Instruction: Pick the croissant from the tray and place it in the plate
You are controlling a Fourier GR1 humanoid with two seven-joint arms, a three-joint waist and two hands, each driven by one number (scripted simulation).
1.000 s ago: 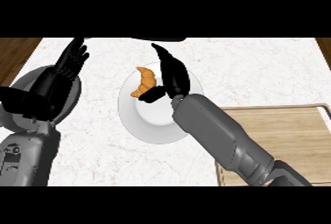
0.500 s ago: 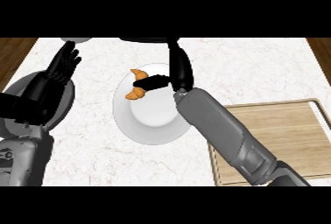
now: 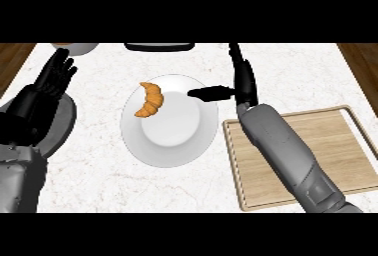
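Head view shows the croissant (image 3: 150, 99) now lying free on the upper left part of the white plate (image 3: 171, 145), just to the left of the right hand (image 3: 238, 85). Half a second ago that hand was already opening, its thumb over the pastry on the plate; now its fingers (image 3: 241, 67) stand straight, pointing away from the robot, its thumb (image 3: 209, 92) sticks out sideways over the plate's rim, and it holds nothing. There is a clear gap between the thumb's tip and the croissant, so the release looks complete and the placing step appears done; what seems left is only to draw the right arm back toward the wooden tray (image 3: 255, 190), which lies below and to the right of the hand, under the forearm. The left hand (image 3: 53, 80) rests open far to the left of the right hand, fingers up, at the view's left edge. Beyond the fingertips, at the counter's far edge, a dark dish (image 3: 159, 46) and a pale bowl (image 3: 76, 47) show only in part. No brand, label or writing can be read anywhere.
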